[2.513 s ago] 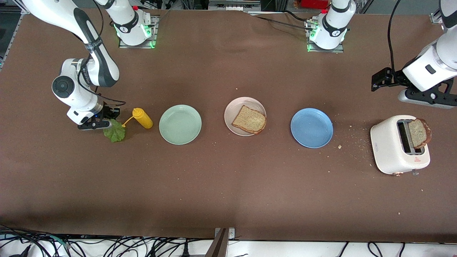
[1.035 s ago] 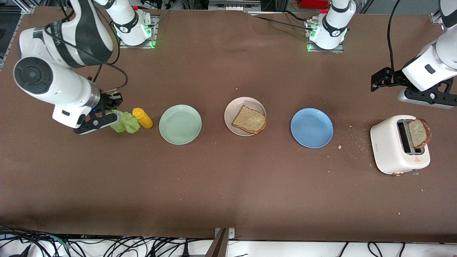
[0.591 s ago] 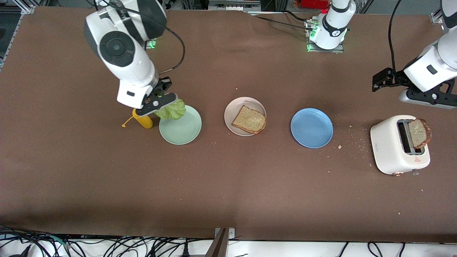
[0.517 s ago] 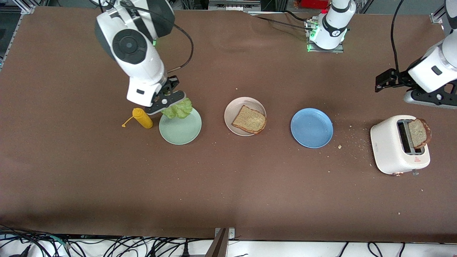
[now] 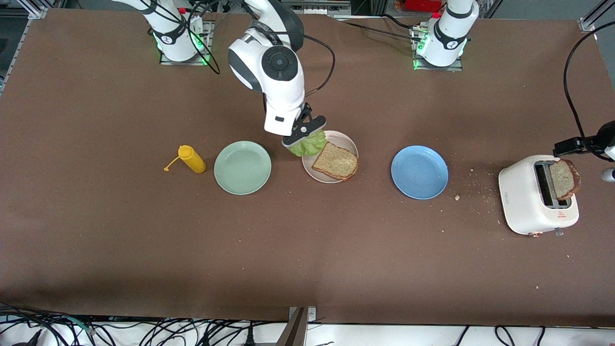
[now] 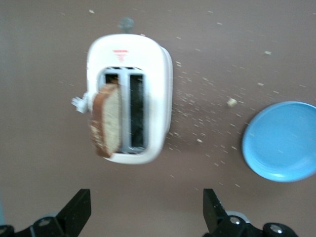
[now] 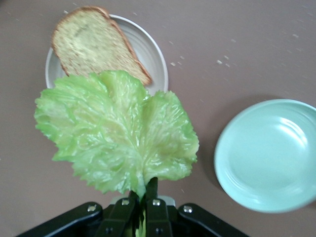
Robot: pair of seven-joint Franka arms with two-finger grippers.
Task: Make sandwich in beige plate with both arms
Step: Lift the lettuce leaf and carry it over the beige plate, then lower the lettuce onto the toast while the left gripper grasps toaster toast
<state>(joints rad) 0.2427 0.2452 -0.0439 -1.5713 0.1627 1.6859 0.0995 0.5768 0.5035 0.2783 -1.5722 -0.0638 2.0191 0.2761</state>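
The right gripper (image 5: 303, 136) is closed on the stem end of the lettuce leaf (image 5: 307, 143), which is held in the air over the edge of the beige plate (image 5: 342, 138) that faces the right arm's end of the table. In the right wrist view the leaf (image 7: 116, 142) is seen fanned out from the shut fingers, its tip overlapping the rim of the plate (image 7: 154, 59) and one corner of the bread slice (image 7: 94, 41). One bread slice (image 5: 336, 161) is laid in the beige plate, partly over the rim on the side nearer the front camera, so the base of the sandwich is judged to be in place; the lettuce is not yet set down on it

The second slice (image 5: 564, 179) is seen standing in a slot of the white toaster (image 5: 528, 202) at the left arm's end of the table, so a topping slice is judged to be left to fetch. The left gripper (image 6: 145, 215) is held wide open and empty over the table just beside the toaster (image 6: 153, 69), with the slice (image 6: 107, 120) ahead of its fingers

The right arm is reached in from its base, its wrist bent downward over the plate. Only the left arm's wrist is seen at the front view's edge, above the toaster. The mint-green plate (image 5: 242, 167), the blue plate (image 5: 419, 172) and the yellow squeeze bottle (image 5: 191, 159) are left unused
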